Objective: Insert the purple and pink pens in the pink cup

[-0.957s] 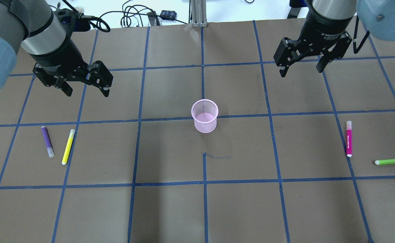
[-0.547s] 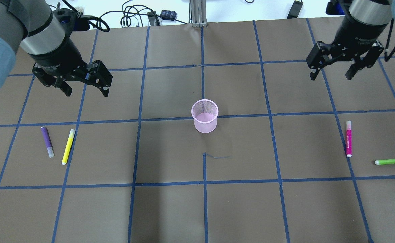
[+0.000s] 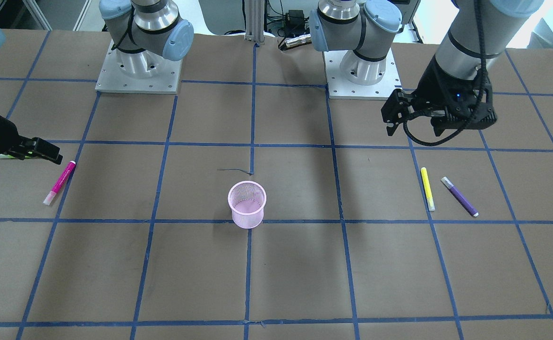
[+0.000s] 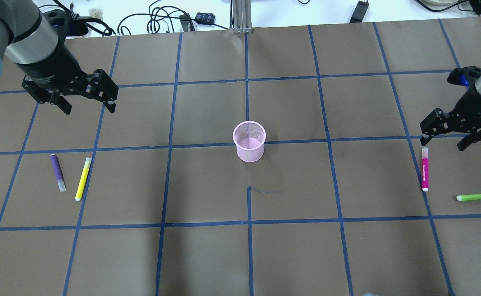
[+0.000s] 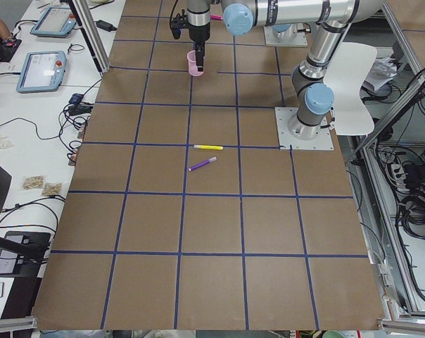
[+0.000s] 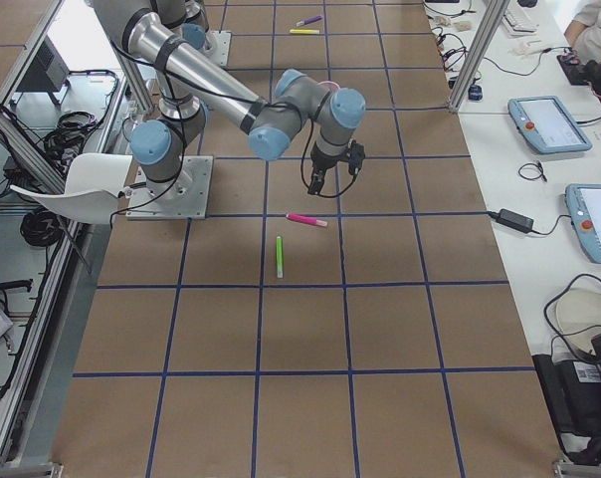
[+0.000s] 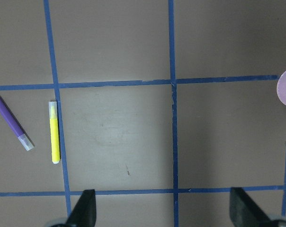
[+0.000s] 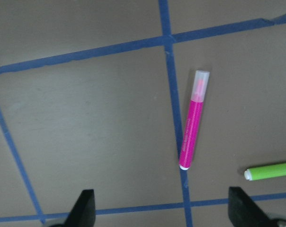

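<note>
A: How are the two pens expected to handle?

B: Both are judged to be light, stiff plastic barrels, smooth and round, so rolling or slipping is to be feared if they are pinched near an end. A hold across the middle of the barrel is advised for the pink pen [image 4: 424, 169] and the purple pen [image 4: 57, 172] alike. The pink cup [image 4: 249, 141] is thin mesh, probably light and easily tipped by a sideways knock.

A: Where are they found, and how are they pointed?

B: All lie flat on the bench [image 4: 207, 255]. The pink pen is on the robot's right, just beside a tape line, its long axis running away from the robot with the pale cap at the far end. The purple pen is on the left, near a yellow pen [image 4: 83, 179] but not touching it. It lies slightly slanted, pale cap toward the robot. The cup stands upright at the centre, mouth up, well apart from both. A green pen [image 4: 479, 196] lies beyond the pink one.

A: And the grippers?

B: Nothing is held. The right gripper [image 4: 442, 140] is spread wide near the pink pen. The left gripper [image 4: 89, 107] is equally wide, hung apart from the purple pen.
</note>
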